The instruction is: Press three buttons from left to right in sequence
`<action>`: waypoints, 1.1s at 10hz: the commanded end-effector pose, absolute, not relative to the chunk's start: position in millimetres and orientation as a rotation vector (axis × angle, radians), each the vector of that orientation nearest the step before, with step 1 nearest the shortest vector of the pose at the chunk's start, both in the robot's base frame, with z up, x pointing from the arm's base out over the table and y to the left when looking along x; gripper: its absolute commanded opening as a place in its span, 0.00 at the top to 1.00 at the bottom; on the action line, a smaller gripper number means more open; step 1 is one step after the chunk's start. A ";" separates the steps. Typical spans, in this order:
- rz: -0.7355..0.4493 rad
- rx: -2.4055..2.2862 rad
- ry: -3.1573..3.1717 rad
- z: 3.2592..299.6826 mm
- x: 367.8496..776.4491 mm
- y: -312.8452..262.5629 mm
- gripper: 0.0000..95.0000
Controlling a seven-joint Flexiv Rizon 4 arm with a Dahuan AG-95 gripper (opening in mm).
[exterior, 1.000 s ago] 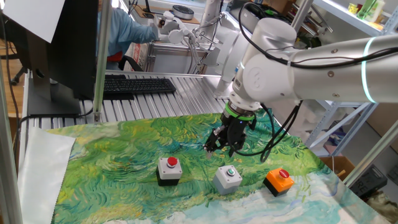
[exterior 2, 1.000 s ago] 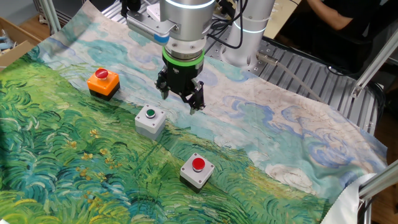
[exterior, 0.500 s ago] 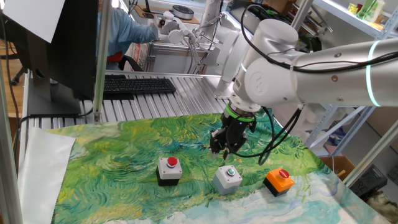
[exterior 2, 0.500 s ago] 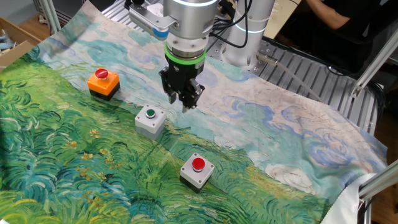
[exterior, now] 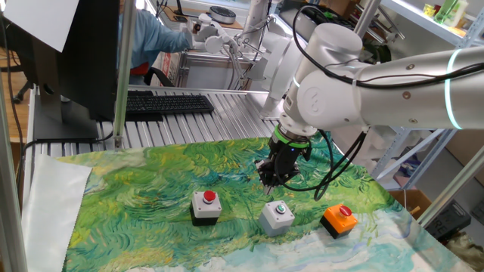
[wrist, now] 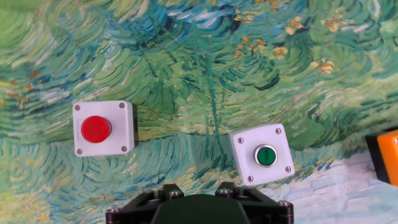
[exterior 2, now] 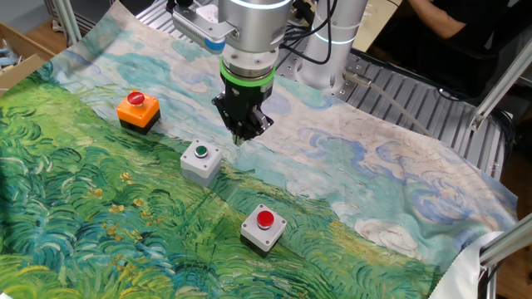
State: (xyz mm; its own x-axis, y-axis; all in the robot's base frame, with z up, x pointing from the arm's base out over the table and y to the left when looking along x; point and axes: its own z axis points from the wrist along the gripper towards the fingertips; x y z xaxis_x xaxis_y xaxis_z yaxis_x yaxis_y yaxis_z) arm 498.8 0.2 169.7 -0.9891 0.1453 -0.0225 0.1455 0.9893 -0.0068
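Three button boxes stand in a row on the painted cloth. The black-and-white box with a red button (exterior: 206, 205) (exterior 2: 264, 228) (wrist: 102, 128) is on the left in one fixed view. The grey box with a green button (exterior: 277, 216) (exterior 2: 201, 159) (wrist: 262, 155) is in the middle. The orange box with a red button (exterior: 339, 219) (exterior 2: 138, 110) (wrist: 388, 157) is on the right. My gripper (exterior: 270, 179) (exterior 2: 242, 135) hangs above the cloth just behind the grey box, touching no box. Its fingers are shut together and empty. The hand view shows only the gripper body, not the fingertips.
The green and blue painted cloth (exterior: 151, 196) covers the table's front. Behind it are a ribbed metal surface (exterior: 227, 106), a black keyboard (exterior: 166, 103), a monitor (exterior: 68, 53) and a seated person (exterior: 151, 34). A white sheet (exterior: 45, 204) hangs at the cloth's left edge.
The fingers have gone from open to shut. The hand has hardly moved. The boxes have not moved.
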 end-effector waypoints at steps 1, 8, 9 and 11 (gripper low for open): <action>-0.013 0.228 3.111 169.8 498.6 0.1 1.00; -0.014 0.243 3.104 169.7 498.4 0.1 1.00; -0.014 0.244 3.104 169.7 498.4 0.1 1.00; -0.010 0.238 3.106 169.2 497.4 0.3 1.00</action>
State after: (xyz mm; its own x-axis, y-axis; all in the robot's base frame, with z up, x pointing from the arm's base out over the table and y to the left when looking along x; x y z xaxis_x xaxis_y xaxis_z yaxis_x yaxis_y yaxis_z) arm 497.6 0.1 169.4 -0.9883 0.1500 -0.0270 0.1502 0.9887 -0.0045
